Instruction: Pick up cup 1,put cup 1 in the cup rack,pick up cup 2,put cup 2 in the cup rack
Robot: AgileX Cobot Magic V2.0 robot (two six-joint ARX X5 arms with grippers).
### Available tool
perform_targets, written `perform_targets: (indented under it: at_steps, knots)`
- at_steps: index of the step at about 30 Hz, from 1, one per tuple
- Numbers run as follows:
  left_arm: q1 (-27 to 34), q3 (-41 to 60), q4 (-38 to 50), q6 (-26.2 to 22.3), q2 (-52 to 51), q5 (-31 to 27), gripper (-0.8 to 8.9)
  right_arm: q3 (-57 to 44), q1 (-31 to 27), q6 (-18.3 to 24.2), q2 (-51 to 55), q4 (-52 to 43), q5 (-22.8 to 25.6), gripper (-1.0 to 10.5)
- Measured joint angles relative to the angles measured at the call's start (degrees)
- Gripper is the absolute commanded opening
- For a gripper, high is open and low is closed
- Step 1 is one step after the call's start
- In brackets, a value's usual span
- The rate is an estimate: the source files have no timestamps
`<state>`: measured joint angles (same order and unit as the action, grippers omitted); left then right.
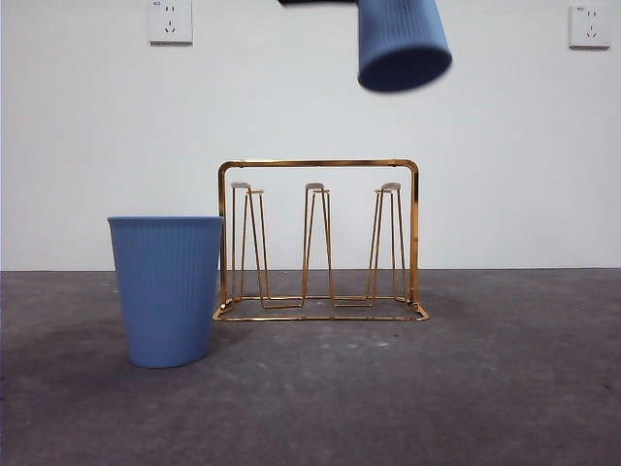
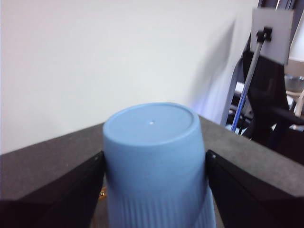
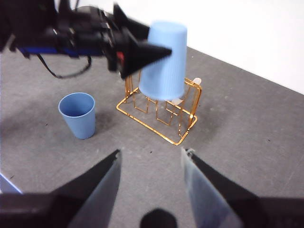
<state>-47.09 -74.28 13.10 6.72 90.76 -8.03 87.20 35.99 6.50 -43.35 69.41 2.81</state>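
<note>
My left gripper point(image 2: 154, 164) is shut on a ribbed blue cup point(image 2: 153, 161) and holds it upside down. In the front view this cup point(image 1: 402, 44) hangs high above the right part of the gold wire cup rack point(image 1: 318, 164), apart from it. The right wrist view shows the left gripper point(image 3: 142, 53) with the cup point(image 3: 164, 61) above the rack point(image 3: 192, 116). A second blue cup point(image 1: 167, 291) stands upright on the table just left of the rack; it also shows in the right wrist view point(image 3: 77, 114). My right gripper point(image 3: 151, 153) is open and empty, high above the table in front of the rack.
The dark grey table point(image 1: 485, 388) ends at a white wall with two sockets point(image 1: 170, 21) point(image 1: 590, 25). The rack's three upright pegs point(image 1: 316, 243) are bare. Stands and cables point(image 2: 266, 95) show beyond the table's edge in the left wrist view.
</note>
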Motion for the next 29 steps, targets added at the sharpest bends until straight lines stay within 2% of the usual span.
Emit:
perform_targets:
  at_steps: [16,29]
  knots:
    - [0.44,-2.78,2.93,-2.86,11.52,-6.38,-0.06,0.0,0.0,0.0,0.0,1.79,0.2,2.2]
    - [1.49,-2.89,5.57,-3.17,16.7,-6.84,-0.06,0.0,0.0,0.0,0.0,2.99,0.2,2.2]
